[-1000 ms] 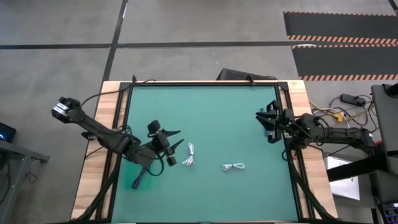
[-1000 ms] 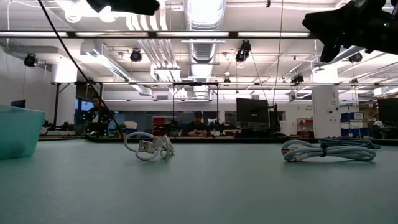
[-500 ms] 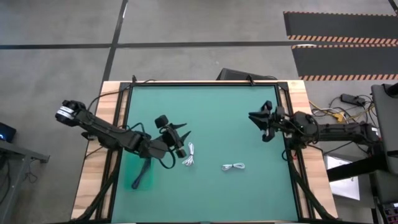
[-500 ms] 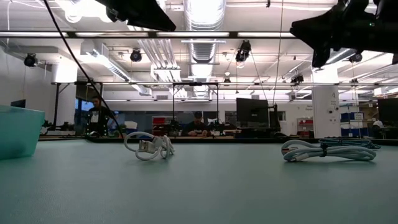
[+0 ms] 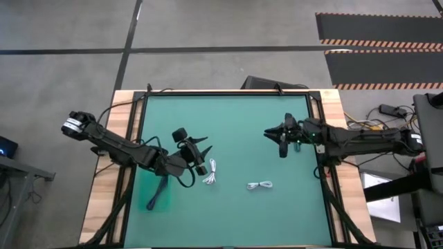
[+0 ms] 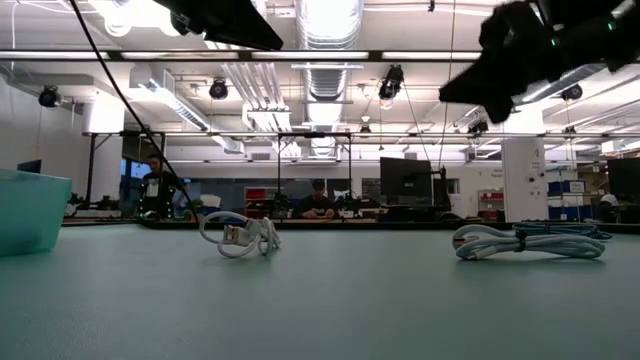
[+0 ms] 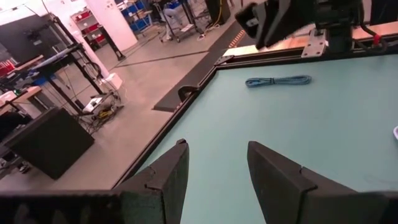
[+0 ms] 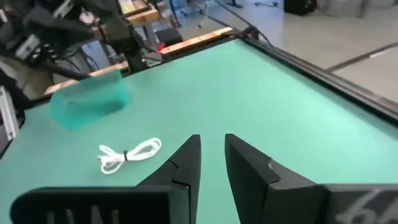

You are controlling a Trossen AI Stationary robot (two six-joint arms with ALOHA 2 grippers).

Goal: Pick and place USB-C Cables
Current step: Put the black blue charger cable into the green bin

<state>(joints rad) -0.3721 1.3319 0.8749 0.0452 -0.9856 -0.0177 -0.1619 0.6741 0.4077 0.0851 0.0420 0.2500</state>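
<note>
Two white USB-C cables lie coiled on the green table: the left cable [image 5: 211,173] [image 6: 240,235] [image 8: 129,154] and the right cable [image 5: 260,185] [image 6: 528,242] [image 7: 278,81]. My left gripper [image 5: 201,155] [image 7: 214,158] hangs open above the table, just to the left and far side of the left cable. My right gripper [image 5: 277,135] [image 8: 212,155] is nearly closed. It hovers over the table's right half, on the far side of the right cable. Neither gripper touches anything.
A see-through teal bin [image 5: 149,194] [image 6: 30,212] [image 8: 90,102] stands near the table's left edge, under my left arm. Black rails and wooden borders [image 5: 332,117] frame the table. People sit at desks in the room beyond [image 6: 318,200].
My right gripper has moved from the table's right edge toward the left, out over the mat, staying high. My left gripper first shifted a little to the right, toward the left cable, then held still. Both cables have stayed where they were.
</note>
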